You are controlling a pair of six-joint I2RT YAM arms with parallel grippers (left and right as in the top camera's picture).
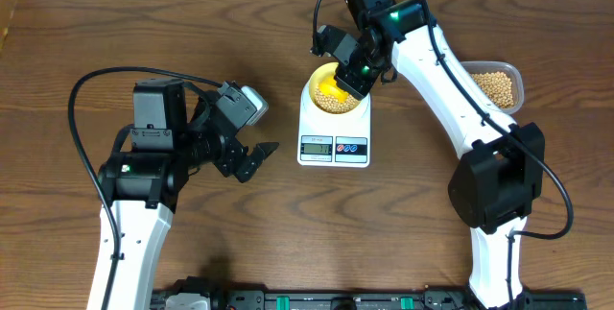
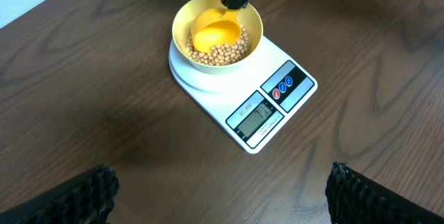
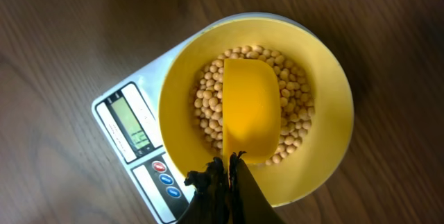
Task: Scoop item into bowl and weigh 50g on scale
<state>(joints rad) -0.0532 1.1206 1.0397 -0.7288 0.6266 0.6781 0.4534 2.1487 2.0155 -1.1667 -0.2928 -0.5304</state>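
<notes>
White scale (image 2: 215, 93), display (image 2: 255, 115) digits illegible; right hand (image 3: 225, 175) holds scoop (image 3: 251, 113) in bowl (image 3: 327, 113).

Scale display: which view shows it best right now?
Right wrist: the scale display is nearest and largest there, unobstructed, though digits are unreadable. Left wrist shows it smaller but clear; overhead shows only a tiny grey rectangle.

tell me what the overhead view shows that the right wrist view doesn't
Only the overhead shows the clear tub at the right and the left gripper, open and holding nothing. Only the right wrist shows single beans and the right gripper shut on the handle of the yellow scoop. Both show the bowl, with the scoop in it, sitting on the scale.
</notes>
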